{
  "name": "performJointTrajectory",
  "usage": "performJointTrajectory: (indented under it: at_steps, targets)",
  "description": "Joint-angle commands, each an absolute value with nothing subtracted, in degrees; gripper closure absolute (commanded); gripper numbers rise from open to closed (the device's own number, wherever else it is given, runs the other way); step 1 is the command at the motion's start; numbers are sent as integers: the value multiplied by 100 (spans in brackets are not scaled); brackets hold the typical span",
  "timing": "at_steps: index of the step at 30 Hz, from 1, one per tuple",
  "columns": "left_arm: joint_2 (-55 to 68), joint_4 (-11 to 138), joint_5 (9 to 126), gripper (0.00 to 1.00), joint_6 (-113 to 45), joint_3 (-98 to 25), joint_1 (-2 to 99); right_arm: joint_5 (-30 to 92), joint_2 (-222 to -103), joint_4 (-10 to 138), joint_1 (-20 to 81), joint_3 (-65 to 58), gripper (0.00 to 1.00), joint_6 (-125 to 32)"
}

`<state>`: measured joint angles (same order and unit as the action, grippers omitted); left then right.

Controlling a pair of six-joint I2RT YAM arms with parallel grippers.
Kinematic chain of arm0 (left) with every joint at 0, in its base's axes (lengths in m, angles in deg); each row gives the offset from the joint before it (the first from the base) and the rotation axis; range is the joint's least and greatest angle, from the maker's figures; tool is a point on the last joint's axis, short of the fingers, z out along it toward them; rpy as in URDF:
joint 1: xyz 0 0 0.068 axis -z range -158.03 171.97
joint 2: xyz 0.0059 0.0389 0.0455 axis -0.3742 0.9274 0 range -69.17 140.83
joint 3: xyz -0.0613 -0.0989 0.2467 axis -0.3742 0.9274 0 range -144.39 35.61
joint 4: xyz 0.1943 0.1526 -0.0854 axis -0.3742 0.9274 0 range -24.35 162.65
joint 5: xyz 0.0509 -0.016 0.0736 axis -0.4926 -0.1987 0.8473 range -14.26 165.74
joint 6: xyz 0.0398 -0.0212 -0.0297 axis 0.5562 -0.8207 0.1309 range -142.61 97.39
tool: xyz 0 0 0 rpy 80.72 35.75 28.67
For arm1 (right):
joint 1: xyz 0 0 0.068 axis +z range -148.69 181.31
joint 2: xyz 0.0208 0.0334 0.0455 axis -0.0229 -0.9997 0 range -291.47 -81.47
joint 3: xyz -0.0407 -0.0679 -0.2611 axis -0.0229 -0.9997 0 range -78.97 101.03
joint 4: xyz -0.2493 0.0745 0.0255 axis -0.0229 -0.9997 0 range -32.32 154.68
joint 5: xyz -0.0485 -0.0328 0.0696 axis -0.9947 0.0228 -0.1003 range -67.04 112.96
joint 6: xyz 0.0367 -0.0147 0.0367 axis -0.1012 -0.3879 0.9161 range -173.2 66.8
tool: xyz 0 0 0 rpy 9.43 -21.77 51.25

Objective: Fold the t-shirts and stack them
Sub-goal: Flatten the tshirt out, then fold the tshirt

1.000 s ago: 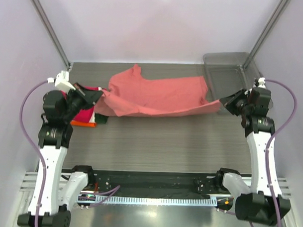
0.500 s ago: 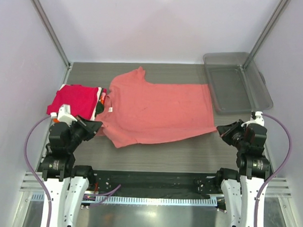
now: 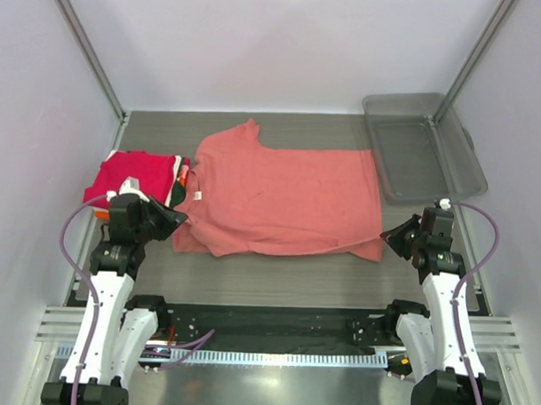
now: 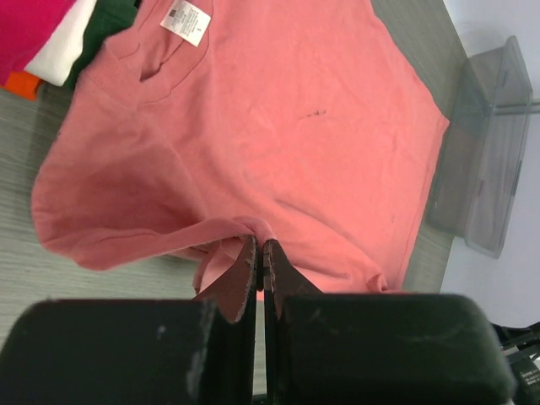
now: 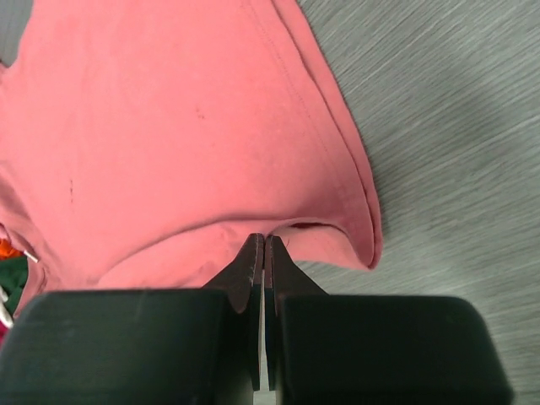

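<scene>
The coral t-shirt (image 3: pixel 284 198) lies spread on the counter (image 3: pixel 294 279), its collar at the left and its hem at the right. Just left of it is the stack of folded shirts (image 3: pixel 134 175), with a magenta-red one on top. The left claw (image 4: pixel 259 253) is closed, pinching the near sleeve edge. The right claw (image 5: pixel 263 246) is also closed, on the near hem corner. The step in hand seems to be the first lengthwise fold. Next, both claws should probably lift together and carry the near edge to the far edge, keeping the cloth taut and clear of the grey plastic bin (image 3: pixel 424 141).
</scene>
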<state>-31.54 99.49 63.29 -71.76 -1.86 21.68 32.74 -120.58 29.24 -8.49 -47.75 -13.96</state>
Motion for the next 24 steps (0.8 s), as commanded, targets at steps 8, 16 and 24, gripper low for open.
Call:
performJointTrajectory:
  at_steps: [8, 16, 24]
  targets:
    - [-1707, 8903, 6677, 100, -7157, -1271, 2145, 2938, -13278, 4384, -845, -4478, 99, -1304]
    - [-608, 8595, 6686, 100, -7086, -1835, 2145, 2938, -13991, 4868, -844, -4224, 99, -1312]
    - [43, 8367, 6739, 100, -7157, -2134, 2153, 2832, -14457, 5018, -818, -3898, 99, -1471]
